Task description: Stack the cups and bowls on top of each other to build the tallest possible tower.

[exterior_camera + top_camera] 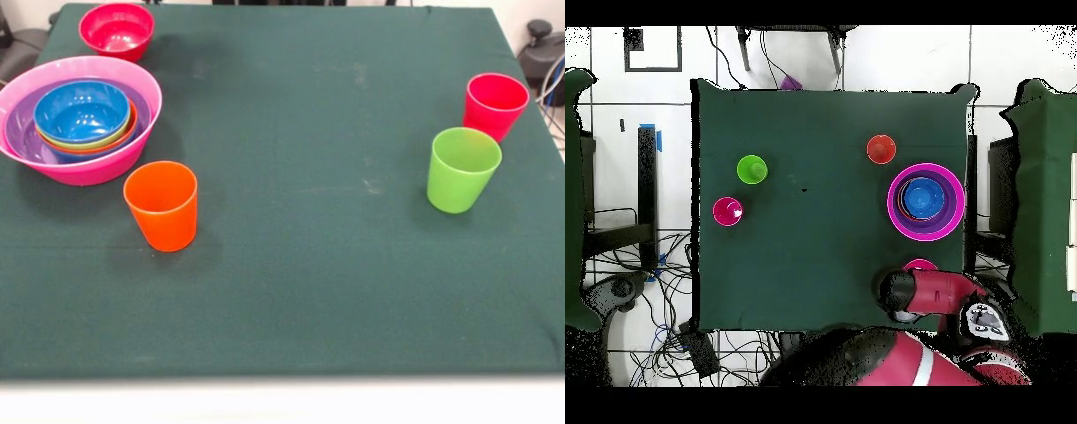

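The tower stands at the front view's left. A huge pink bowl (141, 146) holds a purple bowl (22, 132), thin orange and lime green rims, and a blue bowl (81, 110) on top; from overhead the stack (926, 201) is several nested rings. A red-pink bowl (116, 31) sits alone behind it. All cups stand upright: the orange cup (161, 205) just in front of the stack, the lime green cup (462, 168) and red-pink cup (494, 104) far right. My arm (935, 295) is drawn back at the table's edge, its dark end (898, 293) beside the red-pink bowl (920, 266).
A dark green cloth (318, 265) covers the whole table. Chairs and cables lie on the floor around it (625, 280). Another green table edge (1045, 180) shows at the overhead view's right.
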{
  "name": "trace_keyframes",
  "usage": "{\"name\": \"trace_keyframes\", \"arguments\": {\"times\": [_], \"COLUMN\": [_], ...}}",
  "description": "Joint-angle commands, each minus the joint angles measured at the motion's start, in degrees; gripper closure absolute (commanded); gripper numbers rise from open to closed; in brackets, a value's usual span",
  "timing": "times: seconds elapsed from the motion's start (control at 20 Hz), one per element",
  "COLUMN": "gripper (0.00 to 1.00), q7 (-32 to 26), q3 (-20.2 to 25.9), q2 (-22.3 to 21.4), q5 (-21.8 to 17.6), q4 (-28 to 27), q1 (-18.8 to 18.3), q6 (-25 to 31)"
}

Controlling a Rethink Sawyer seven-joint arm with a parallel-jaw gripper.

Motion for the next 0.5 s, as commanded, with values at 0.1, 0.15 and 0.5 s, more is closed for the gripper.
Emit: {"name": "trace_keyframes", "arguments": {"times": [0.1, 0.15, 0.5], "gripper": [1.00, 1.00, 1.00], "q7": [-1.59, -1.42, -1.14], "q3": [6.79, 6.94, 7.82], "q2": [-3.14, -3.08, -3.46], "q5": [1.22, 0.91, 0.15], "q4": [-5.88, -5.95, -5.27], "q1": [-0.99, -1.12, -2.12], "q6": [6.68, 6.70, 5.59]}}
